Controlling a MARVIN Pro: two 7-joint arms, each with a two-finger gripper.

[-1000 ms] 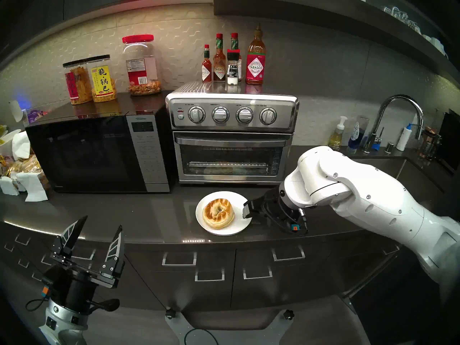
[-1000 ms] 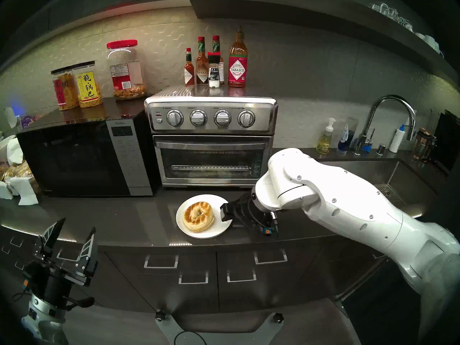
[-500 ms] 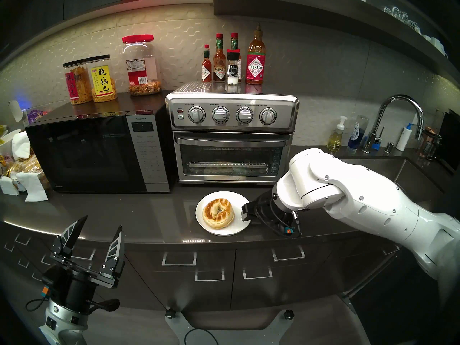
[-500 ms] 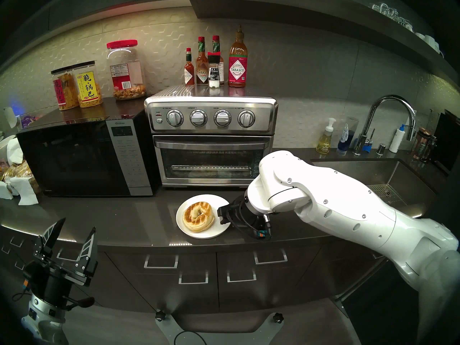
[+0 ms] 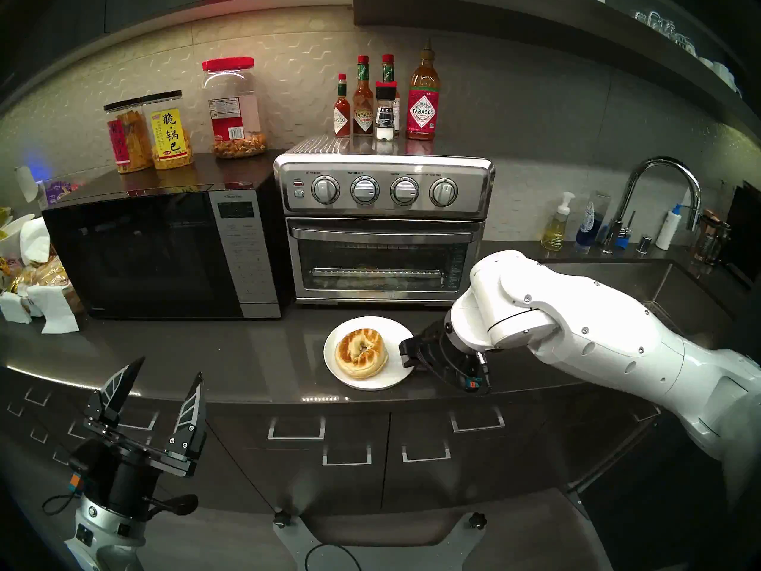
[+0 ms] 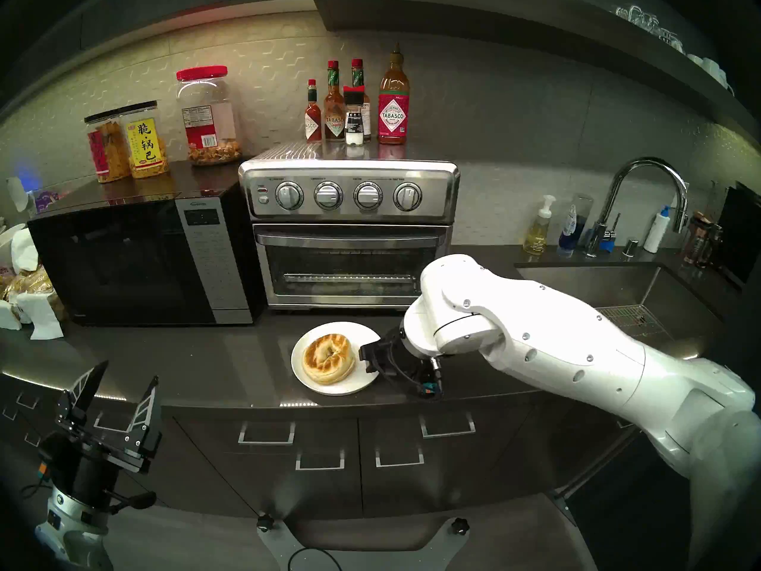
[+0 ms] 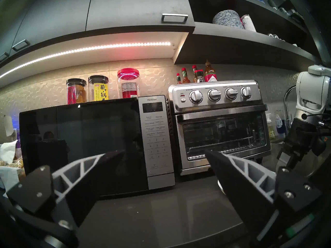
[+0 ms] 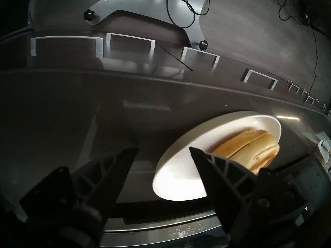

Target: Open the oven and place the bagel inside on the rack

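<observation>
The stainless oven point(image 5: 383, 187) stands at the back of the counter with its glass door shut, and it also shows in the other views point(image 6: 349, 199) point(image 7: 218, 102). The rack point(image 5: 376, 273) shows through the glass. The bagel point(image 5: 361, 353) point(image 6: 328, 359) lies on a white plate point(image 5: 393, 331) in front of the oven. My right gripper point(image 5: 408, 352) point(image 6: 368, 358) is open and empty, low at the plate's right rim. In the upside-down right wrist view, one finger point(image 8: 215, 170) is over the plate point(image 8: 179, 181), beside the bagel point(image 8: 268, 149). My left gripper point(image 5: 170, 366) point(image 7: 164, 150) is open and empty, off the counter's front left.
A black microwave point(image 5: 164, 253) stands left of the oven with snack jars point(image 5: 169, 133) on top. Sauce bottles point(image 5: 383, 104) stand on the oven. A sink point(image 5: 679, 286), a faucet and soap bottles are at the right. Paper and bagged bread point(image 5: 37, 277) are at the far left.
My right arm has shifted left and slightly down, bringing its gripper closer over the plate's right rim. The left arm, bagel and oven door have not moved.
</observation>
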